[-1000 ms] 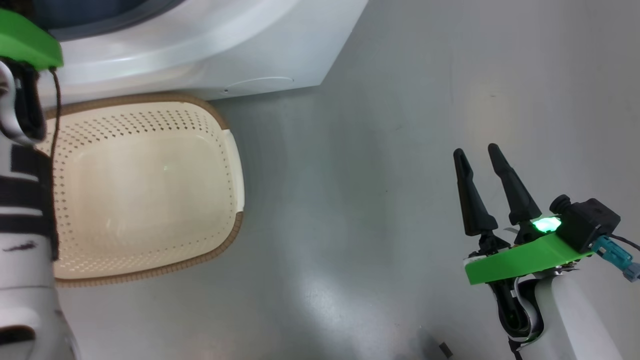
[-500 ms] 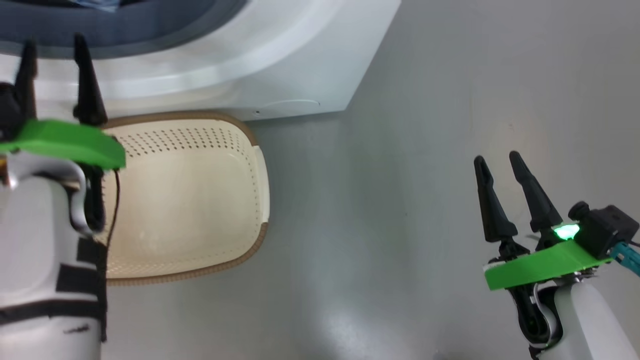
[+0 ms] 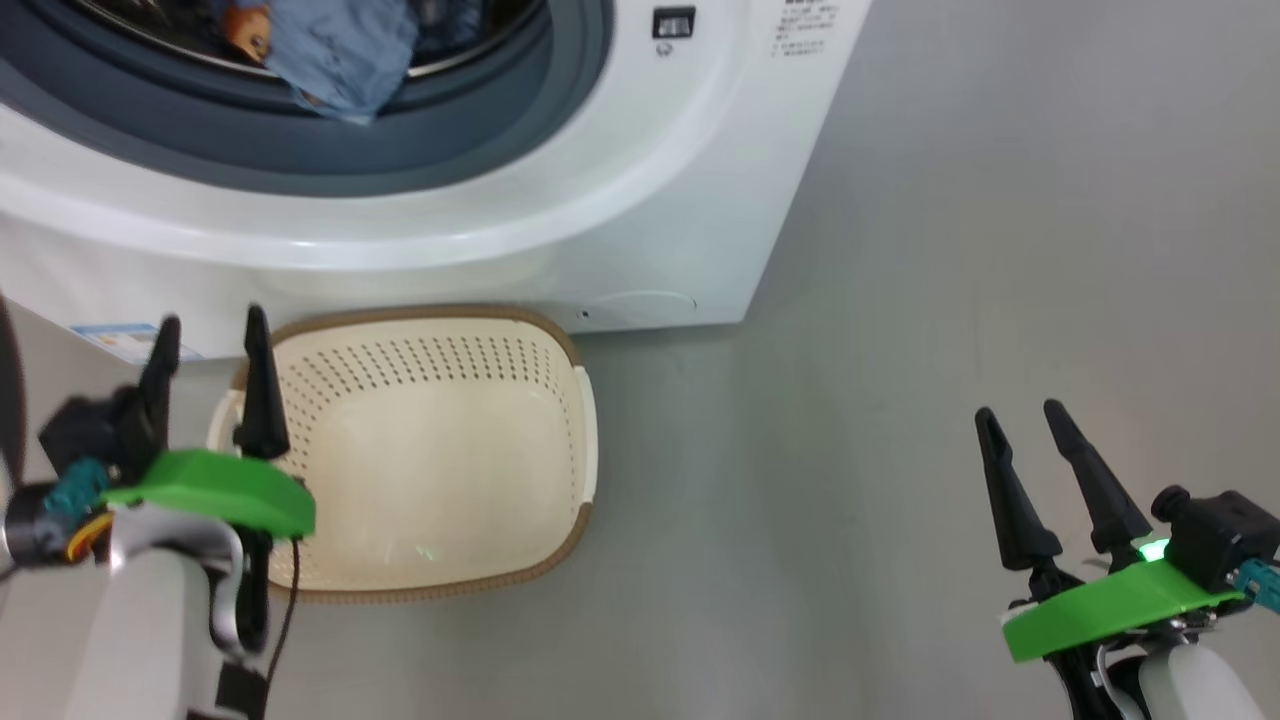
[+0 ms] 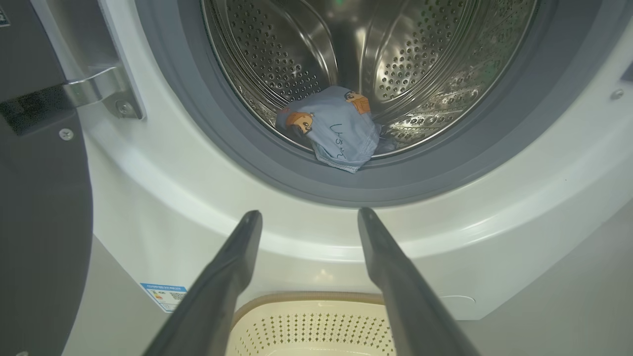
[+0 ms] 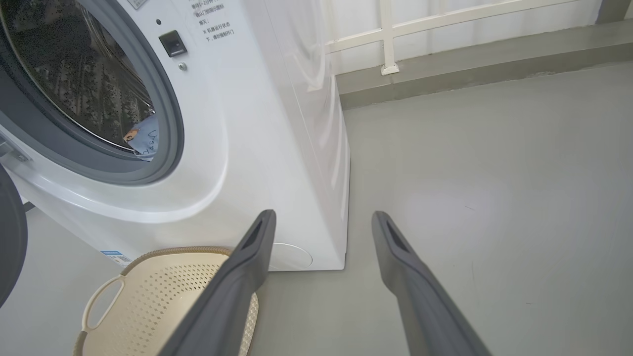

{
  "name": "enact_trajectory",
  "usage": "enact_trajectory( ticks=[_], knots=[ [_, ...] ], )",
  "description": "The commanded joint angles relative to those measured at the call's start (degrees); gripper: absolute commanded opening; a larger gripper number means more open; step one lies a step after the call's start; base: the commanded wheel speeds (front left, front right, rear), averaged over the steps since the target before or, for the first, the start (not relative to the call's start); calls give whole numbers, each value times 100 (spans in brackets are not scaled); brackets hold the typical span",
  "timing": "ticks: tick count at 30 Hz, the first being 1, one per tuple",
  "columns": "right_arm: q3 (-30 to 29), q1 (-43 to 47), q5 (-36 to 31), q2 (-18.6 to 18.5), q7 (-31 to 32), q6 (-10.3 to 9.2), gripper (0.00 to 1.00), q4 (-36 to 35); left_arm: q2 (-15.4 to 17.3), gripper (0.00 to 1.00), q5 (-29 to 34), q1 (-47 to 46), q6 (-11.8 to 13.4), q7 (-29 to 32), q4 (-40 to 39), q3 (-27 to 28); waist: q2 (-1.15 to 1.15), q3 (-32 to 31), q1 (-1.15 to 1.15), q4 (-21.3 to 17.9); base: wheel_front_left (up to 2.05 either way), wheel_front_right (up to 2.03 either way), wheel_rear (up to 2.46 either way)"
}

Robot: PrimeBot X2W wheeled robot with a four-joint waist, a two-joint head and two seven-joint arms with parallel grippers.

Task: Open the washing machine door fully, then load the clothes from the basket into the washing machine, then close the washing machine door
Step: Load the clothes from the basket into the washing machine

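By basket (image 3: 440,440) | left fingers (image 3: 262,400) spread, facing drum (image 4: 420,64) | right fingers (image 3: 1012,500) spread

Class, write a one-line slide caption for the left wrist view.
Open left gripper faces the washing machine, clothes lying in its drum, basket below.

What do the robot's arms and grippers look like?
The left gripper and right gripper each have two long tapered black fingers on a bright green plate atop a white forearm. Beside each sits a black camera with a teal plug.
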Motion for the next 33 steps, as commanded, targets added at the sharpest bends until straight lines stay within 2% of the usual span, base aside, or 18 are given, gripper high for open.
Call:
enact_trajectory(
  ticks=[1,21,33],
  knots=[
    [100,168,-24,-82,-27,9,100,-90,160,100,24,245,-14,-32,-225,111,0,-421,0,193,0,0,0],
    [23,1144,32,-195,-27,9,100,-18,-2,100,15,2396,-14,-32,-1258,340,0,-1604,0,216,0,0,0],
    [-141,1659,13,-157,-27,9,100,-40,35,100,28,3298,-14,-32,-1747,510,0,-2008,0,261,0,0,0]
  ],
)
